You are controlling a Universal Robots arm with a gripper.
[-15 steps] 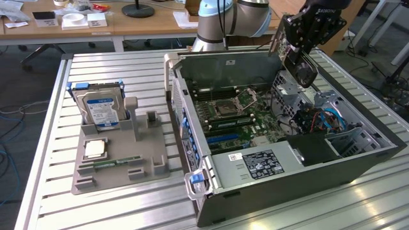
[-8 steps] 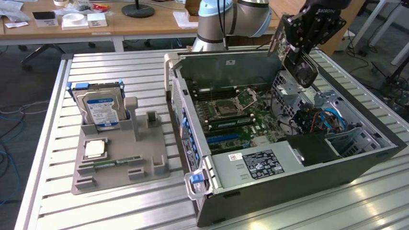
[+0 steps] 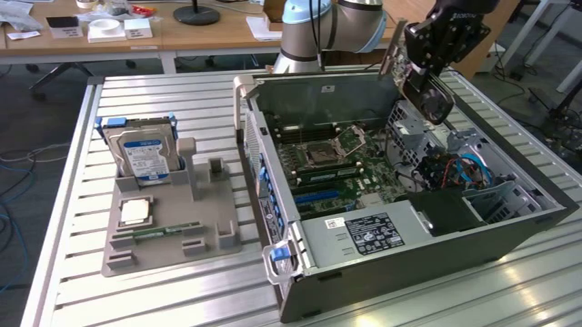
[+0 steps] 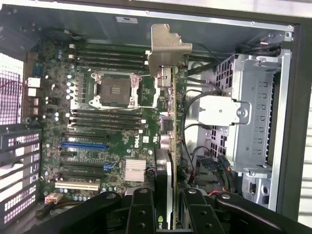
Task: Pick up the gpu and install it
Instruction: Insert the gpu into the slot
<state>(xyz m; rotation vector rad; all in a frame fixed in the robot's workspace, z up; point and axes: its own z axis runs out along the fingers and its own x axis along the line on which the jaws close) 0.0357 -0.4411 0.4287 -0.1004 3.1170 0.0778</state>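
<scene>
My gripper point(image 3: 421, 68) hangs over the far right part of the open computer case point(image 3: 509, 228), shut on the gpu point(image 3: 429, 99). The card is dark and hangs down from the fingers, clear of the motherboard point(image 3: 337, 174). In the wrist view the gpu point(image 4: 169, 146) is seen edge-on between the two black fingers point(image 4: 141, 214) of the gripper point(image 4: 168, 217), and its silvery bracket point(image 4: 167, 48) points away from the camera. Behind it on the motherboard point(image 4: 122, 141) lie a blue slot point(image 4: 84, 145) and a white slot point(image 4: 77, 185).
A grey parts holder point(image 3: 168, 225) on the slatted table at the exterior view's left carries a blue-labelled hard drive point(image 3: 144, 153), a CPU point(image 3: 135, 212) and a green memory stick point(image 3: 163, 232). Inside the case are a drive cage point(image 4: 253, 112), cables point(image 3: 459, 170) and a power supply point(image 3: 369, 235).
</scene>
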